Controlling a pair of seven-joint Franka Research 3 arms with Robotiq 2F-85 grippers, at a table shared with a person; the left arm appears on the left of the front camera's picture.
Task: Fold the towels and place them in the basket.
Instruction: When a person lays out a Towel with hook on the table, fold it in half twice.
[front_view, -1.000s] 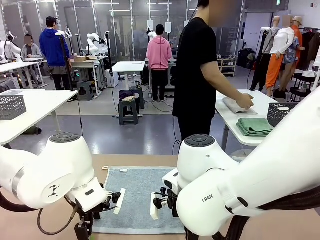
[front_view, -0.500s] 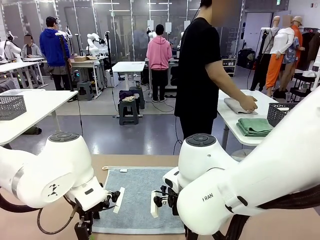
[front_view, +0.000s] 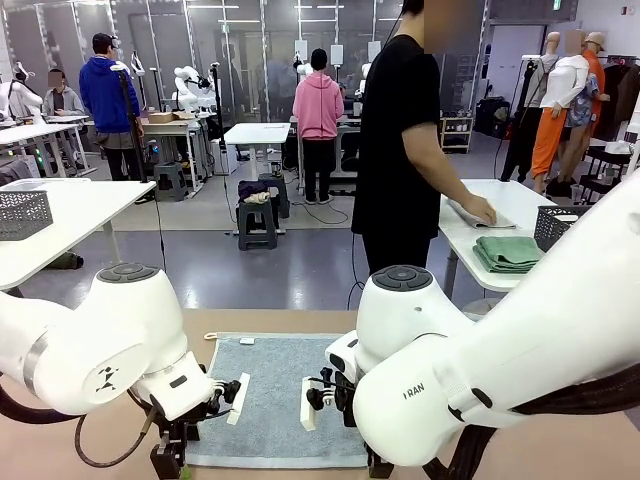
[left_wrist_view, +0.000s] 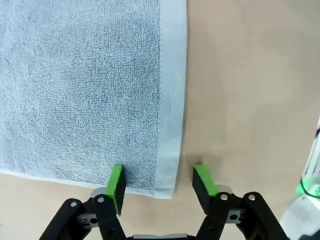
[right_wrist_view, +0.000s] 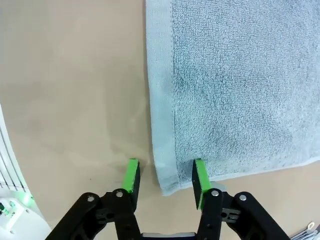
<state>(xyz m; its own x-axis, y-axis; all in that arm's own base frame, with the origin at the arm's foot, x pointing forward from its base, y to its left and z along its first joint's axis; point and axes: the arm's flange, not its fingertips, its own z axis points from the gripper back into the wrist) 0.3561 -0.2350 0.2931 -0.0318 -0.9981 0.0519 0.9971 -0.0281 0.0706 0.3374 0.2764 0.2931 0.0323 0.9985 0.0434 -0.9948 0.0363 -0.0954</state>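
A light blue-grey towel (front_view: 275, 395) lies flat on the tan table between my two arms, its white loop (front_view: 245, 341) at the far left corner. In the left wrist view my left gripper (left_wrist_view: 160, 182) is open and straddles a near corner of the towel (left_wrist_view: 80, 90), one green pad on the cloth and one on bare table. In the right wrist view my right gripper (right_wrist_view: 165, 179) is open and straddles the other near corner of the towel (right_wrist_view: 235, 85), its hem between the pads. A dark grey mesh basket (front_view: 560, 225) stands on the white side table at the right.
A person in black stands at that side table (front_view: 520, 200), hand pressed on a grey cloth (front_view: 478, 215), with green folded cloths (front_view: 510, 253) beside it. Another mesh basket (front_view: 22, 212) sits on a white table at the left. Bare tan tabletop (left_wrist_view: 250, 90) flanks the towel.
Both pairs of jaws have narrowed around the towel's near corners. Both arms have barely shifted. The person's hand has slid along the grey cloth.
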